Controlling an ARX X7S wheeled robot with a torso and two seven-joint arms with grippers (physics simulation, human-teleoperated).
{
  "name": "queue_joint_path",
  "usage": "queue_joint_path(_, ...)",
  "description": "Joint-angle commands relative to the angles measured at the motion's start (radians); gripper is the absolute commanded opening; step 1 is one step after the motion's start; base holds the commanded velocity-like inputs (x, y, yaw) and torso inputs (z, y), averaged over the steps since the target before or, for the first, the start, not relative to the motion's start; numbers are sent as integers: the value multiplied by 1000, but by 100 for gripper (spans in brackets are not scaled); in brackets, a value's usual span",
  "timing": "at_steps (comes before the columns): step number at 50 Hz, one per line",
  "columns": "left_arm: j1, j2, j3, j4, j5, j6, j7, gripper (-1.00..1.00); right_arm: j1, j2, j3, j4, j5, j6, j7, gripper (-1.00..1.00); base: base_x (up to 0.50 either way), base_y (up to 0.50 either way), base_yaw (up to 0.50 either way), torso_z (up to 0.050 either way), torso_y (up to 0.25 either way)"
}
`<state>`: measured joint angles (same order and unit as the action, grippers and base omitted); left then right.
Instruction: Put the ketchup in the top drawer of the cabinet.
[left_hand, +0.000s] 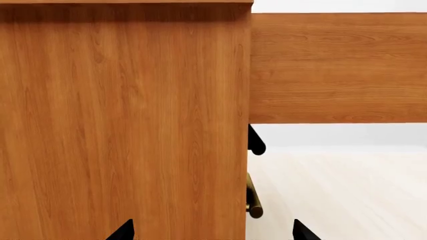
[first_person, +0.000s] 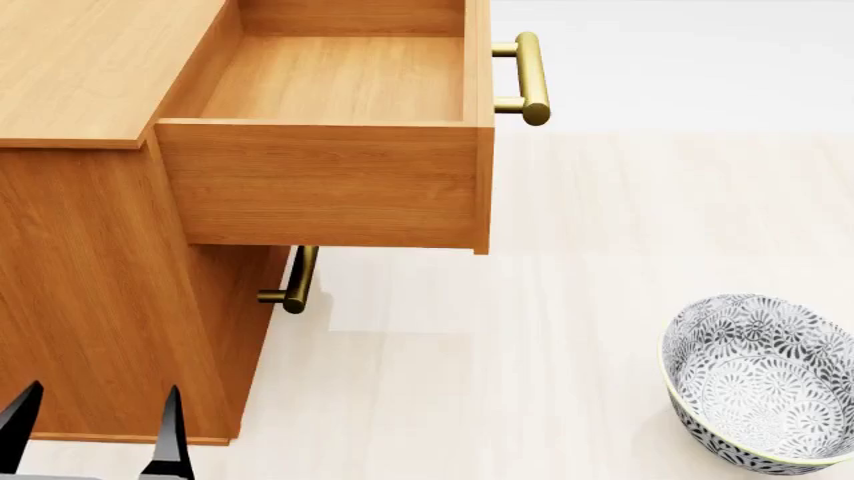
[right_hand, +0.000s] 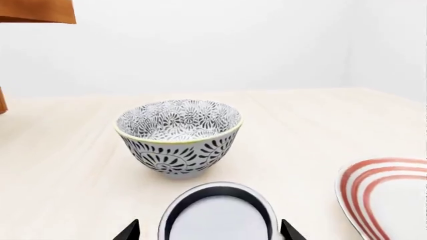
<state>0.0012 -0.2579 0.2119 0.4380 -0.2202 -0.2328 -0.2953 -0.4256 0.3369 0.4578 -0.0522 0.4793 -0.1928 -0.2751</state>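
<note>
Cabinet (first_person: 94, 60): orange-brown wood, flat top, standing at the robot's left; its side panel fills the left wrist view. Top drawer (first_person: 320, 180): pulled well out, interior bare, brass handle (first_person: 530, 78) at its front; a lower handle (first_person: 300, 280) shows beneath it. Bowl (first_person: 761, 385): patterned black and white, on the pale floor at the robot's right, also centred in the right wrist view. Plate (right_hand: 390, 197): red-striped rim, near the bowl. Round object (right_hand: 219, 215): dark-rimmed, pale inside, not identifiable, between the right gripper's (right_hand: 210, 231) fingertips, jaws spread wide and holding nothing. Left gripper (first_person: 94, 430): tips apart, empty, just beside the cabinet's side. Ketchup: not identifiable for certain in any view, so its direction from the jaws and its long axis cannot be told; judged likelier on the right arm's side, among the tableware.
</note>
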Motion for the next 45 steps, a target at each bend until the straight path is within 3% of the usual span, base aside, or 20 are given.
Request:
queue_joint_path(1, -4, -1, 6, -16, -2, 8, -4, 100, 9, -3, -4, 33, -10, -5, 1, 100, 0, 0, 0, 0, 0)
queue_joint_path(11, -7, -6, 8, -15, -7, 4, -9, 100, 22, -6, 4, 46, 9, 4, 11, 100, 0, 0, 0, 0, 0)
queue_joint_path(12, -7, -6, 8, -15, -8, 4, -9, 100, 24, -7, 4, 49, 9, 2, 11, -100, 0, 0, 0, 0, 0)
queue_joint_path(26, -6, -10, 10, -17, -12, 4, -19, 100, 28, -9, 19, 12, 17, 11, 45, -100, 0, 0, 0, 0, 0)
queue_joint_path(35, -8, -13, 12, -22, -18, 6, -20, 100, -2, 34, 80, -277, 108, 168, 197, -100, 0, 0, 0, 0, 0)
queue_joint_path(45, -11, -17, 10, -29, -27, 12, -20, 100, 55, 162, 131, -589, 237, 419, 443, -100, 0, 0, 0, 0, 0)
